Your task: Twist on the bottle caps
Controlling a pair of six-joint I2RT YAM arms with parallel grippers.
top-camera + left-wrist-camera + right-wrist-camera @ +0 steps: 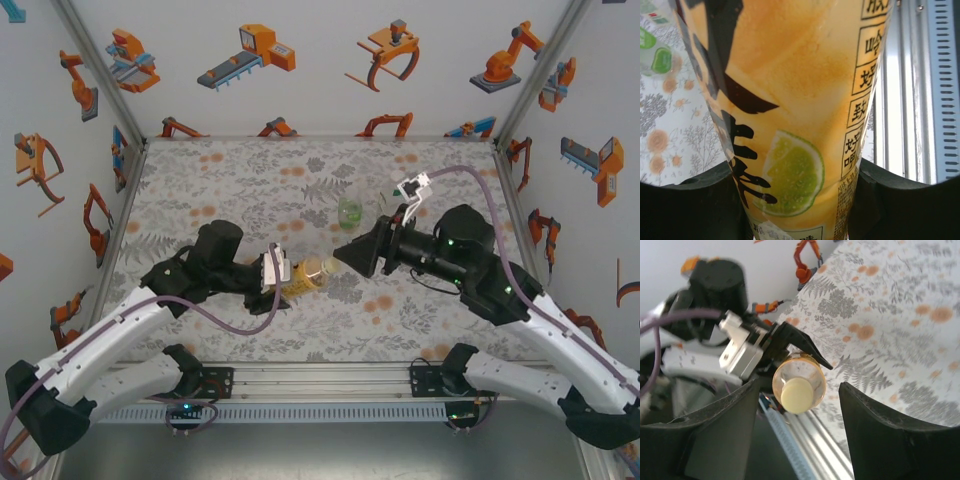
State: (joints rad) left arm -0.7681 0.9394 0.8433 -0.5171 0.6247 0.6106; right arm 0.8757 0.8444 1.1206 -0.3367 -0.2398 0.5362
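Left gripper [275, 272] clamps the clear plastic bottle of amber liquid [306, 276], likely squashable; right gripper [345, 252] jaws stand apart flanking its small pale-yellow round cap [796, 395], so I'd pinch the rim.

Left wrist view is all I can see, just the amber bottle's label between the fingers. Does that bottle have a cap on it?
Observer: Yes, a pale yellow cap sits on the neck of the amber bottle.
Operator: Is the right gripper on the cap?
Observer: No. The right gripper faces the cap with its jaws open, and there is a gap on both sides.
Operator: How is my bottle oriented?
Observer: The left gripper holds it roughly level above the table, with the cap end pointing toward the right arm.
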